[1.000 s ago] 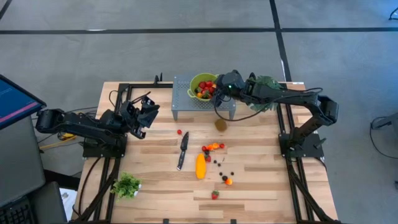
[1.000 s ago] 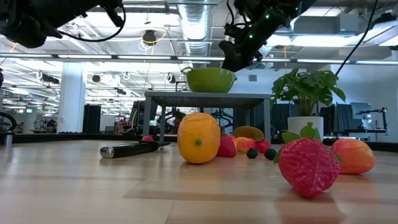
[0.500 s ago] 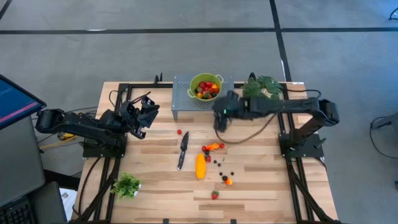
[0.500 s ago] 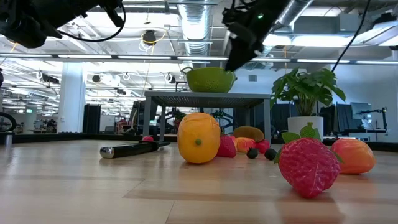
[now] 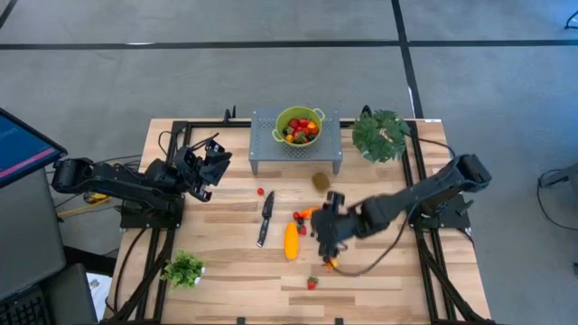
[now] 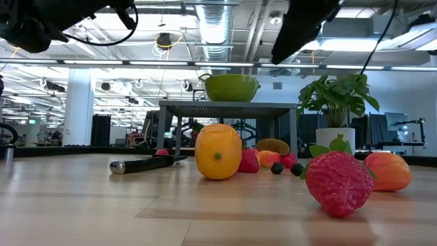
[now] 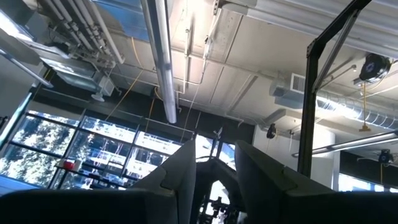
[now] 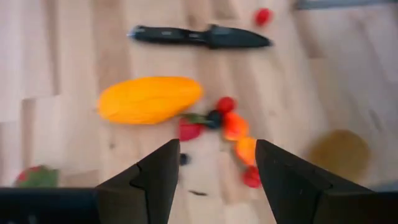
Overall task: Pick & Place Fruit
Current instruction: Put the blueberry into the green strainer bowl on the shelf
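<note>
Loose fruit lies mid-table: a long yellow-orange fruit (image 5: pixel 291 241), small orange and red pieces (image 8: pixel 235 127), dark balls, a brown kiwi (image 5: pixel 320 181), a strawberry (image 5: pixel 312 283) and a lone red ball (image 5: pixel 260 191). More fruit fills the green bowl (image 5: pixel 298 125) on a grey perforated stand (image 5: pixel 271 153). My right gripper (image 5: pixel 327 230) hovers open above the small pieces, slanting down, with nothing between its fingers (image 8: pixel 163 175). At the table's left, my left gripper (image 5: pixel 203 162) waits open, pointing up at the ceiling.
A black-handled knife (image 5: pixel 265 217) lies left of the yellow-orange fruit. A leafy plant (image 5: pixel 381 134) stands at the far right, a small green one (image 5: pixel 183 268) near the front left. Bare wood lies along the near edge.
My right gripper has swung from over the green bowl toward the table's near edge and now hangs above the loose fruit mid-table, tipped further down and rolled. The fruit on the table has not moved.
</note>
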`<state>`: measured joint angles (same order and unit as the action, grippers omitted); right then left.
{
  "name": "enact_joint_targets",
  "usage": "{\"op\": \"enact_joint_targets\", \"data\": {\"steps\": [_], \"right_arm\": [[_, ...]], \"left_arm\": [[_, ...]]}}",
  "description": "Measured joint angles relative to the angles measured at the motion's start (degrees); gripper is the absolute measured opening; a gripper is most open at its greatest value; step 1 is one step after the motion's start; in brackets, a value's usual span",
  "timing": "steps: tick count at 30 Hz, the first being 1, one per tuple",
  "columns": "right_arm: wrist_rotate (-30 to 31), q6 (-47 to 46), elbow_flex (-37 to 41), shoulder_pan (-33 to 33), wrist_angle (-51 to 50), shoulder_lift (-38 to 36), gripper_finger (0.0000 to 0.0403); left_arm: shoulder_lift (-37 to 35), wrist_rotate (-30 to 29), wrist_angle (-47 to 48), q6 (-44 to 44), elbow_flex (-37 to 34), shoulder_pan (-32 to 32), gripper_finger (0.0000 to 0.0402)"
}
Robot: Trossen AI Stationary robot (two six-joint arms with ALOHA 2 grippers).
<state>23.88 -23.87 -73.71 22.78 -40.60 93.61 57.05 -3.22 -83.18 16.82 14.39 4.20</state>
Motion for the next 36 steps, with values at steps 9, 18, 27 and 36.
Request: {"op": "enact_joint_targets", "data": {"steps": [9, 18, 27, 36], "right_arm": [[0.61, -1.79, -0.02, 4.07, 2.55, 10.60, 0.0195], [0.59, -7.56, 0.00, 4.20, 1.42, 15.73, 0.0188], [0.05, -8.65, -0.02, 3.77, 0.22, 18.91, 0.0190], [-0.02, -8.76, -0.02, 3.72, 0.58, 19.21, 0.0173]], "left_arm": [[0.01, -0.24, 0.03, 0.00, 0.00, -0.01, 0.0106], [0.01, -0.22, 0.00, 0.00, 0.00, 0.01, 0.0106], [0.01, -0.20, 0.00, 0.00, 0.00, -0.01, 0.0106], [0.01, -0.16, 0.00, 0.00, 0.00, -0.01, 0.0106]]}}
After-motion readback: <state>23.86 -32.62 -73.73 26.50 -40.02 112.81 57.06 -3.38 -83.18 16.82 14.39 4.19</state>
